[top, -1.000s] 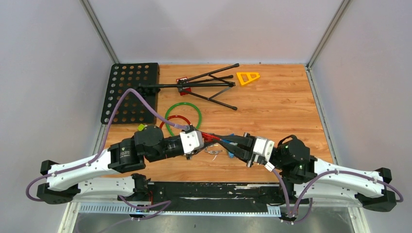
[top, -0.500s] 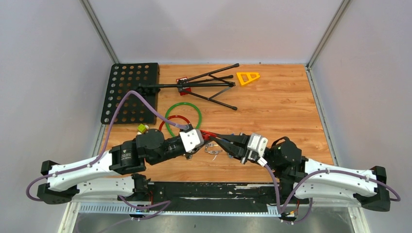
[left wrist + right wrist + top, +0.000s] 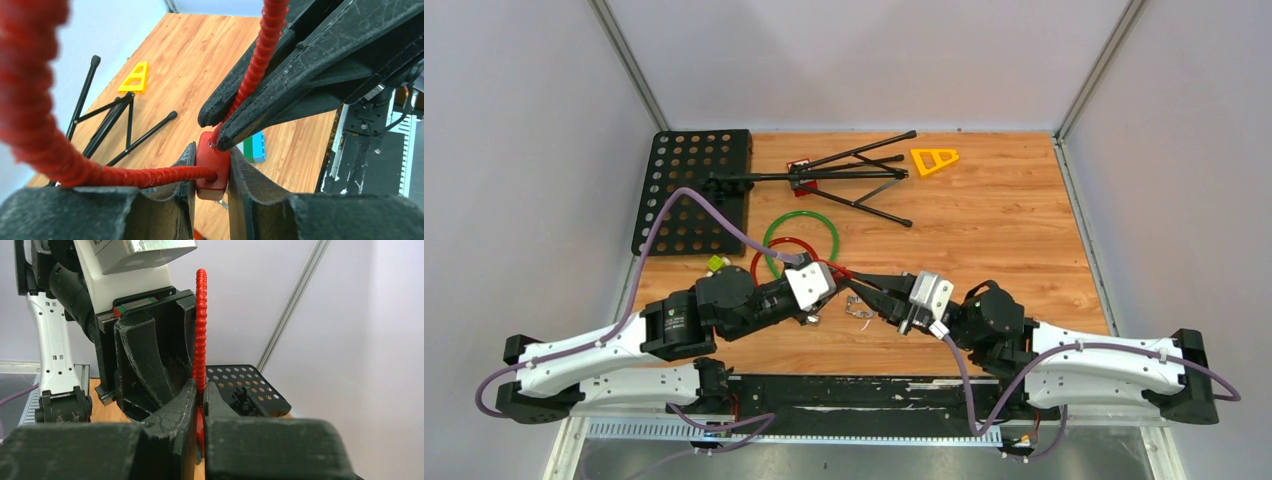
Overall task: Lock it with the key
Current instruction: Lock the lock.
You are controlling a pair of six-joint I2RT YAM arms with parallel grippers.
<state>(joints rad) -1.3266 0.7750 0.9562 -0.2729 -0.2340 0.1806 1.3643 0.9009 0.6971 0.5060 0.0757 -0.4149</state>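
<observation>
left gripper (image 3: 212, 150) clenched on red lock body (image 3: 210, 176) | right gripper (image 3: 201, 387) pinching red ribbed cable (image 3: 201, 315) beside left fingertips | keys (image 3: 860, 306) on table beneath both

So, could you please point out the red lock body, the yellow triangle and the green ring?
red lock body (image 3: 212, 167), left wrist view, on its red face.
yellow triangle (image 3: 921, 157), top external view, on its frame.
green ring (image 3: 802, 213), top external view, on its far arc.
</observation>
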